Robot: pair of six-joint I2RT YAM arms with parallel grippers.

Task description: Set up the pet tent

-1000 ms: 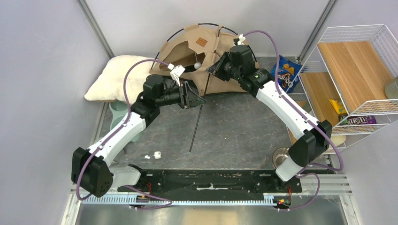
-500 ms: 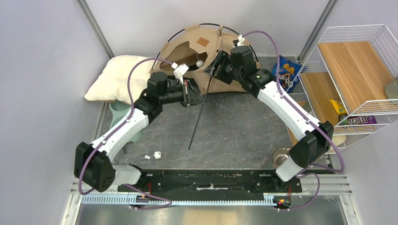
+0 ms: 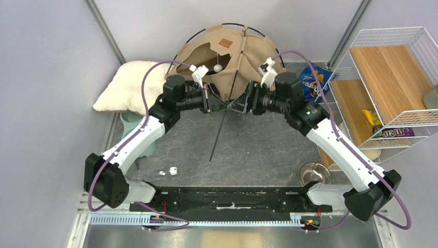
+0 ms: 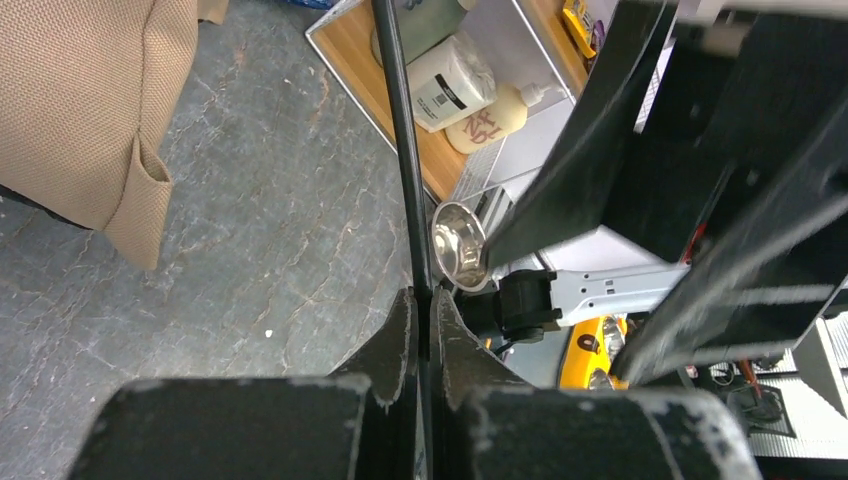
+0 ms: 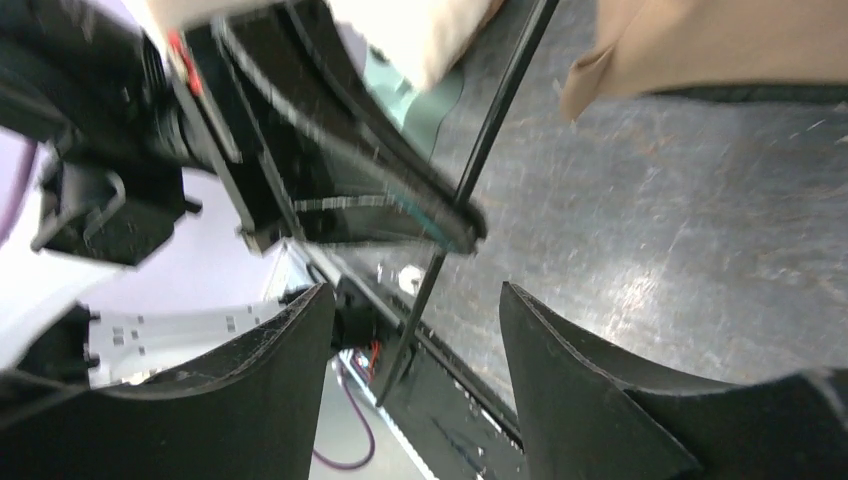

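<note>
Black tent pole slants from the beige pet tent at the far side of the table toward its near edge. Left gripper pinches it mid-length; right gripper, jaws spread, hangs just beside.

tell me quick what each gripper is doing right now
left gripper: closed on the black tent pole
right gripper: open, holding nothing
</note>
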